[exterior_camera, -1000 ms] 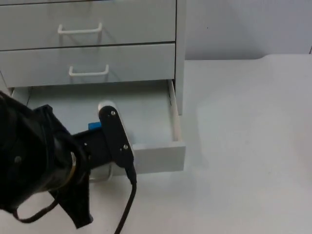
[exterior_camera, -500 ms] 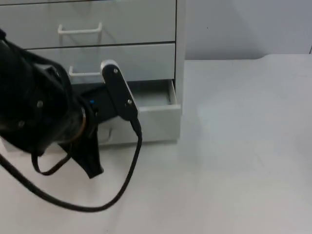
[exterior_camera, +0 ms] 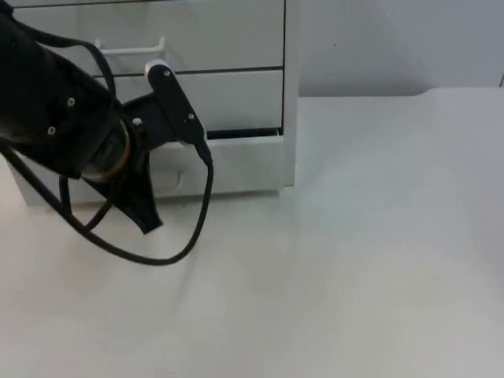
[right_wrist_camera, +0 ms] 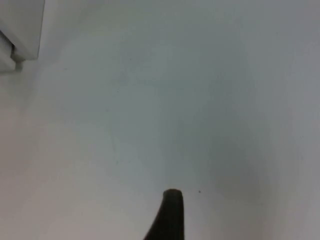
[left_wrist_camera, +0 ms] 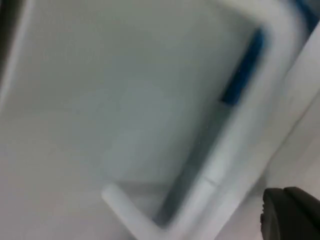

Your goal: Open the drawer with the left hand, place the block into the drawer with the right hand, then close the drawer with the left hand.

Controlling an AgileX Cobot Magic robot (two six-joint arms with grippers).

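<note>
Top view has the white cabinet (exterior_camera: 197, 87) standing at the far left of the desk (exterior_camera: 354, 260), against the grey wall (exterior_camera: 394, 43). Its bottom drawer (exterior_camera: 236, 161) sits almost flush with the cabinet front, with a thin dark gap along its upper edge. Above it are two shut drawers, each with a white bar handle; the top handle (exterior_camera: 130, 49) is partly covered by the arm. The left arm (exterior_camera: 63, 118) reaches in from the left and lies across the cabinet front, its forward end right at the face of the bottom drawer. The left gripper itself is closed.

Left wrist view looks close onto the drawer face, with the white handle (left_wrist_camera: 220, 165) of the bottom drawer running across it and a black fingertip (left_wrist_camera: 290, 212) just beside the handle's end. A blue patch (left_wrist_camera: 242, 70) sits along the handle; what it belongs to is unclear.

Right wrist view faces bare desk, a corner of the cabinet (right_wrist_camera: 20, 30) at its edge, and one black fingertip (right_wrist_camera: 170, 215) over the surface; its opening cannot be judged.
</note>
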